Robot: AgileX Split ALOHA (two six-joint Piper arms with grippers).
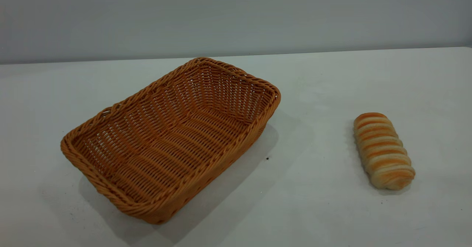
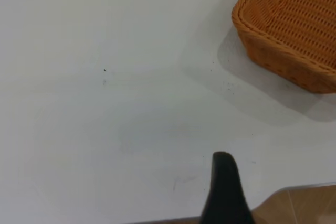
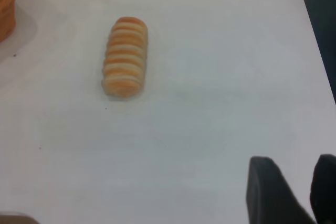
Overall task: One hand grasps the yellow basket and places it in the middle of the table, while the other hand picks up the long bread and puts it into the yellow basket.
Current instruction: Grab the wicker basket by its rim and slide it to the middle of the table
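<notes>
The yellow basket (image 1: 173, 140), a large orange-tan wicker tray, stands empty on the white table (image 1: 313, 202) left of the middle, turned at an angle. One corner of it shows in the left wrist view (image 2: 294, 30). The long bread (image 1: 383, 151), a cream roll with orange stripes, lies on the table to the right, well apart from the basket. It also shows in the right wrist view (image 3: 125, 57). My left gripper (image 2: 226, 192) is over bare table near its edge, away from the basket. My right gripper (image 3: 296, 169) is open and empty, some way from the bread. Neither gripper shows in the exterior view.
The table's edge with brown floor beyond (image 2: 304, 203) lies close to my left gripper. Another table edge (image 3: 315, 51) runs past my right gripper, with a dark area behind it. A grey wall (image 1: 236, 14) stands behind the table.
</notes>
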